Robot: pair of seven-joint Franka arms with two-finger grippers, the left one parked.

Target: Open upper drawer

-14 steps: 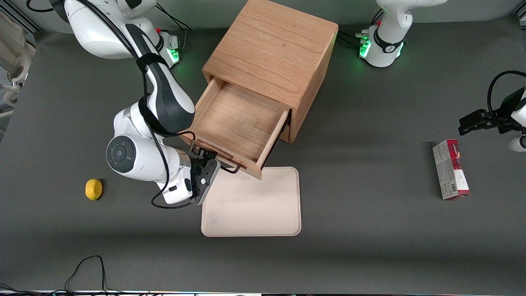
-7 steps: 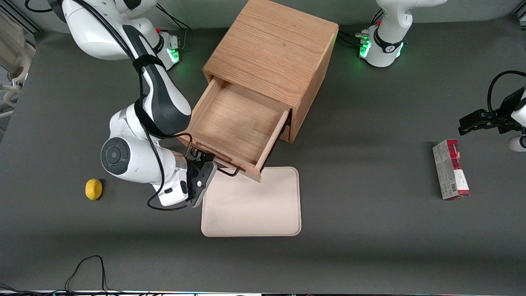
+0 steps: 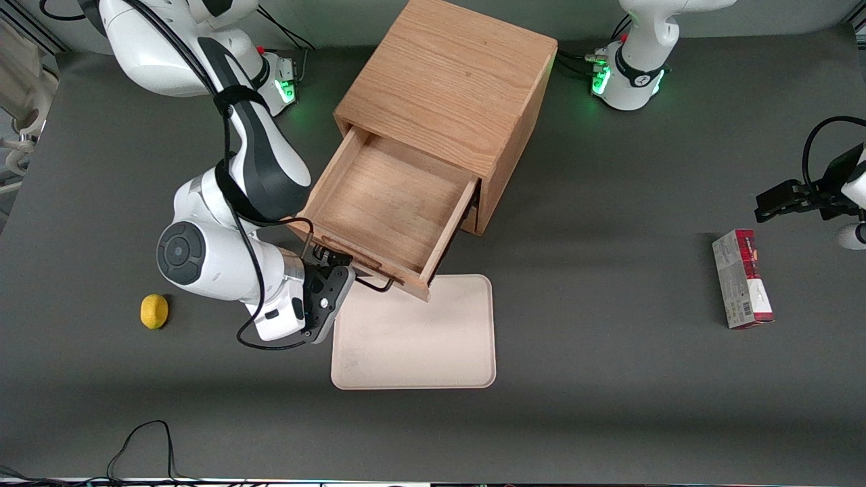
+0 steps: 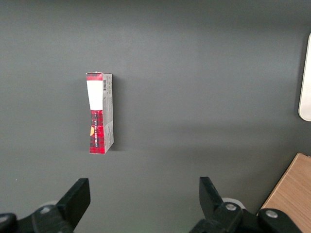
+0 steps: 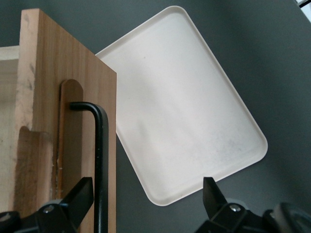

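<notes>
On the dark grey table stands the boxy oak cabinet, and its upper drawer is pulled well out toward the front camera, its bare wooden floor showing. At about 6 o'clock from the drawer front, a cream tray lies flat, with the drawer's front corner overhanging the tray's edge. The right arm's gripper sits at the end of the drawer front nearer the working arm, by the black wire bar handle; in the right wrist view its 2 fingers are spread wide, with the handle between them and no contact visible. Toward the parked arm's end lies a red and white carton. Toward the working arm's end sits a lemon.
</notes>
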